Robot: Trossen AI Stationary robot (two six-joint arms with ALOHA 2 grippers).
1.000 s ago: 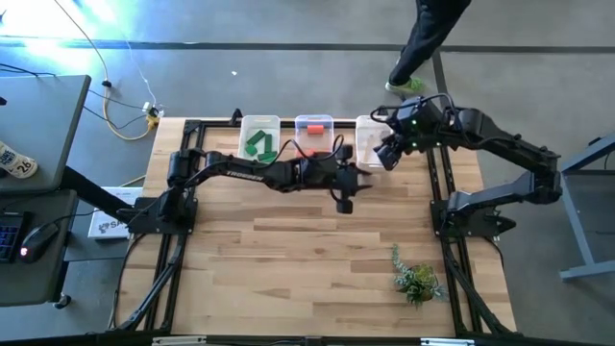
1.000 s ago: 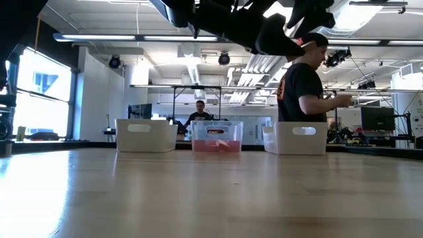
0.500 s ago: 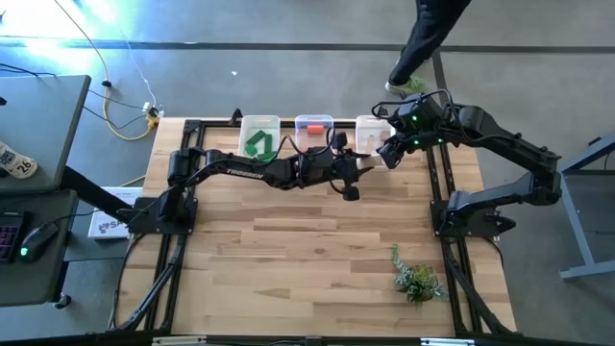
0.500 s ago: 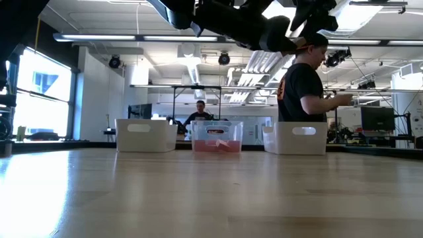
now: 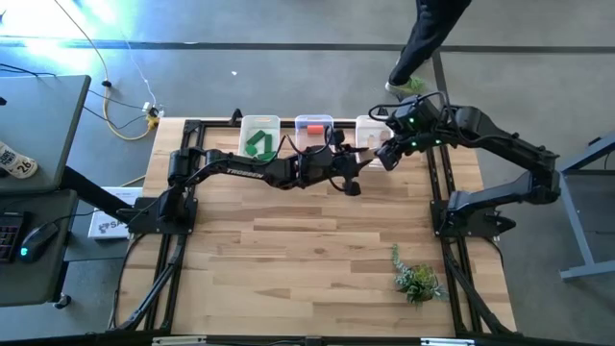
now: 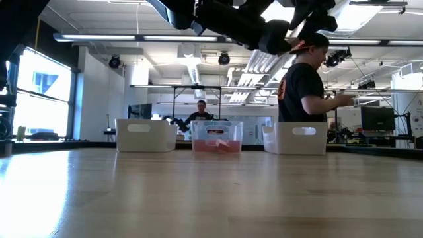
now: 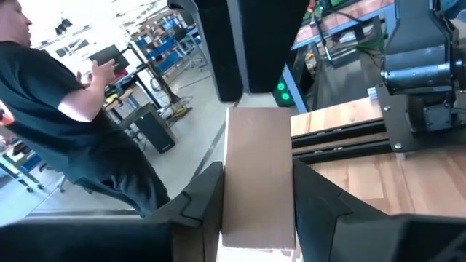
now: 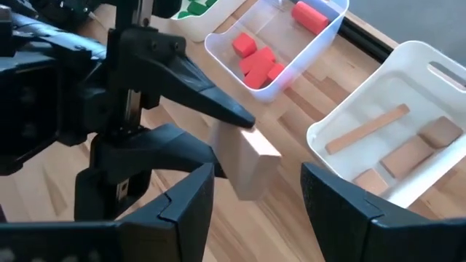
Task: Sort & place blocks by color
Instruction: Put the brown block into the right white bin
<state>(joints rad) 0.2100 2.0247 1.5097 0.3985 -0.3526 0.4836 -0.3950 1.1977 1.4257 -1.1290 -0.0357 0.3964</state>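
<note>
Pale wood block (image 8: 247,164) sits between the left jaws (image 8: 218,138), clenched on it, held in the air near the frame's upper middle in the high view, close to the white bin. Right jaws (image 8: 251,200) spread wide around it, not touching. Block is visible from above. Bins: green blocks (image 5: 257,144) left, red blocks (image 8: 256,60) middle, wood pcs (image 8: 397,149) right.

Three bins (image 5: 259,124) are seen on the table. Five red blocks (image 8: 255,60) and five wooden blocks (image 8: 247,164) are counted; green blocks (image 5: 257,144) cannot be counted. Two persons (image 6: 304,82) and one plant (image 5: 415,279) are visible.
</note>
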